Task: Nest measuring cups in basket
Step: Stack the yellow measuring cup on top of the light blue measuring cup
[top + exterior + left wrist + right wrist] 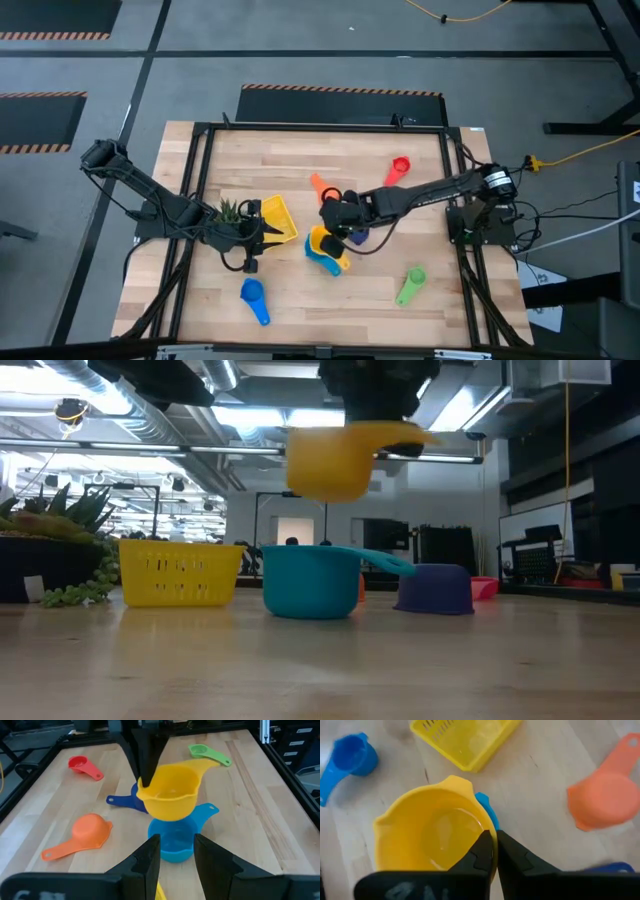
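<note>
My right gripper (pixel 335 215) is shut on the yellow measuring cup (pixel 335 460) and holds it in the air above the light blue cup (pixel 312 580), which stands on its base on the table. The dark blue cup (pixel 435 588) sits just behind that one. The orange cup (pixel 90 832), red cup (pixel 82 766), green cup (pixel 207 754) and another blue cup (pixel 253 297) lie apart on the table. The yellow basket (pixel 275 220) stands flat beside the plant. My left gripper (pixel 177 847) is open over the basket's edge and faces the cups. My right gripper pinches the yellow cup's rim (pixel 490 827), one finger (pixel 482 850) inside the bowl and the other outside. The fingers (pixel 145 770) come from above, pointing down. The cup is lifted clear, opening up and nearly level, with its handle (pixel 210 764) free to the side.
A small spiky green plant (pixel 230 210) stands against the basket's left side. A black frame (pixel 200 135) runs around the table top. Bare wood lies between the light blue cup and the green cup (pixel 411 283), and along the table's far side.
</note>
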{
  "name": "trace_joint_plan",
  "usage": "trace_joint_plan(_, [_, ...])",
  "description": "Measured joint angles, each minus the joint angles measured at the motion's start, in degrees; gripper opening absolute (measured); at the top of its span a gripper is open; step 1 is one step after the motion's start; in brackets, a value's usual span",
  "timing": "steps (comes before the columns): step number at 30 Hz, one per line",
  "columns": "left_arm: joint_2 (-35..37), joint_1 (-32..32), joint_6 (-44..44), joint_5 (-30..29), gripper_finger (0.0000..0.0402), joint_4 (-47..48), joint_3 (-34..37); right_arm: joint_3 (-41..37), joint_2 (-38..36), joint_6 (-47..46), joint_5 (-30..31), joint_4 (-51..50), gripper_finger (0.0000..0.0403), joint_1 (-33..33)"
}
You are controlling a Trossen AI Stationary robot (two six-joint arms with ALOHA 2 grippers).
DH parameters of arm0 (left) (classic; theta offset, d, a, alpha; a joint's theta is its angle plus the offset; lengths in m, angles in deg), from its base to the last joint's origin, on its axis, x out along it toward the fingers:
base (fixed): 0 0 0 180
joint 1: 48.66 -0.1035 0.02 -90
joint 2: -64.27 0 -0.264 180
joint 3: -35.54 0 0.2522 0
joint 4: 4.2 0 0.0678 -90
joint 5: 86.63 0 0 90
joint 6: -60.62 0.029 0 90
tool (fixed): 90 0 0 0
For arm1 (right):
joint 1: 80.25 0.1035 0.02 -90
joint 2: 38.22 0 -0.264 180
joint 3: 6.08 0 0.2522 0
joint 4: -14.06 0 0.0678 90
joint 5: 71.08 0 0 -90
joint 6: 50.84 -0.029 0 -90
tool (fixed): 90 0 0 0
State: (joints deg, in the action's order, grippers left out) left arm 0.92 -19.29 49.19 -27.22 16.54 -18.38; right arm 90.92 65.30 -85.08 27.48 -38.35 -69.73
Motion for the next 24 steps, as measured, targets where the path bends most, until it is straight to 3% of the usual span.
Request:
trace_joint_plan(6, [0.00, 0.01, -0.01, 0.00, 0.0111, 0.00, 0.00, -4.93, 0.09, 0.22, 0.04, 5.81, 0.0020, -0.11])
trace_joint_plan(24, [-0.02, 0.01, -0.01, 0.01, 0.0111, 0.04, -0.02, -5.09, 3.65, 2.43, 0.89, 8.64, 0.0020, -0.61])
